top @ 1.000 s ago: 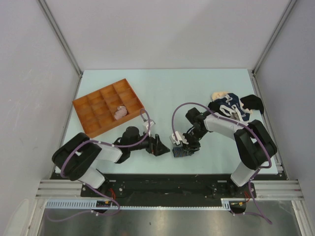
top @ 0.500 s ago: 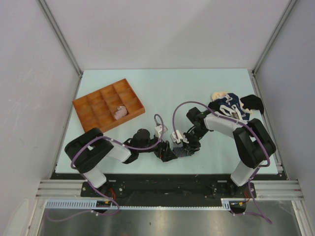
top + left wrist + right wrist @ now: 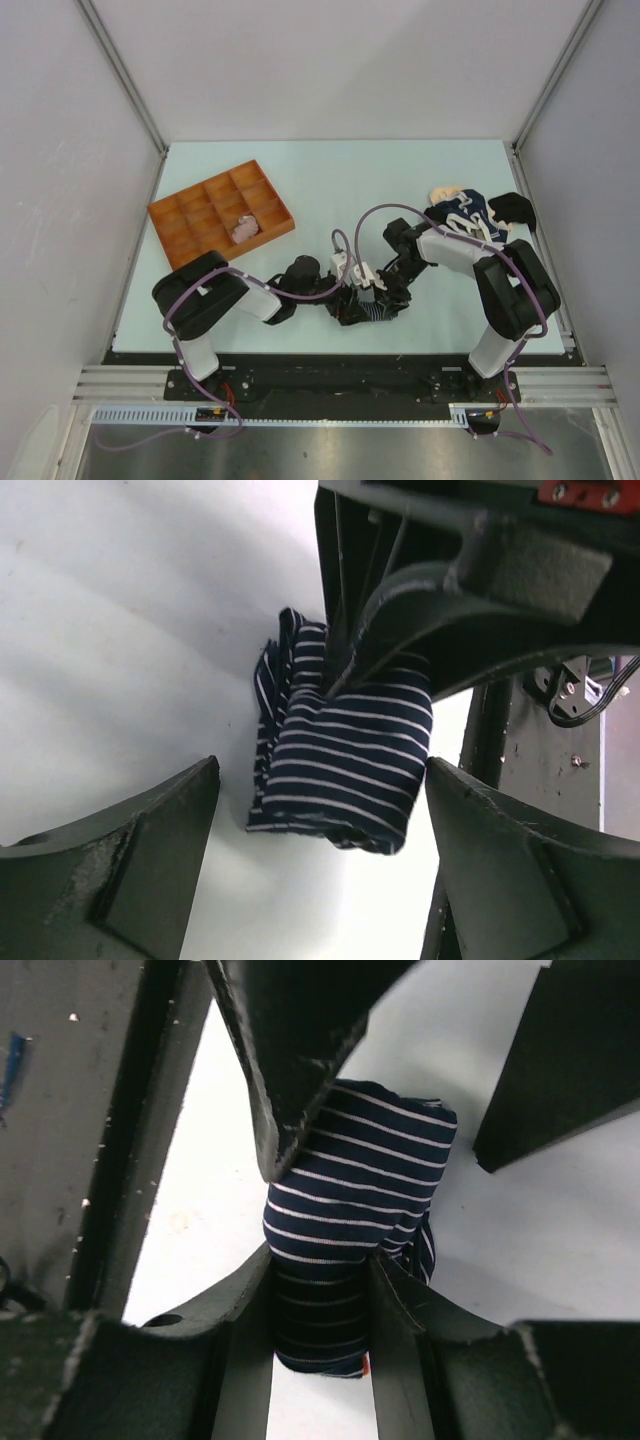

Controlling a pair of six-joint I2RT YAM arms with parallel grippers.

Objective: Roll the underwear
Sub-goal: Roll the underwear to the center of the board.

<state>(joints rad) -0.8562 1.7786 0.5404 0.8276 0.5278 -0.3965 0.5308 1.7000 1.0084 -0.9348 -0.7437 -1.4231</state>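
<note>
Table [image 3: 330,180]: work is sitting at 6 o'clock, near the arm bases, in the overhead view.

Orange tray [image 3: 200,186]: lying at 10 o'clock, well apart from the action. One pink piece [image 3: 243,229] is resting in one of its compartments (appears bundled, too small to be sure).

Pile of underwear [image 3: 468,212]: waiting at 2 o'clock, loose, beside the right arm.

Right gripper [image 3: 325,1280]: clenching the striped underwear [image 3: 345,770] at one end of the bundle, fingers pinching cloth from both sides.

Left gripper [image 3: 320,780]: released, jaws standing wide, one to each side of the bundle and not touching it; the cloth is held in the right gripper between them.

Striped underwear: already looking like a compact, layered bundle, edges loose at 9 o'clock in the left wrist view.

Step, as judged: the roll is being finished or handed across. The next move is calling for the left jaws to close squarely on the bundle's middle before the right lets go, or the layers are likely to spring open.
</note>
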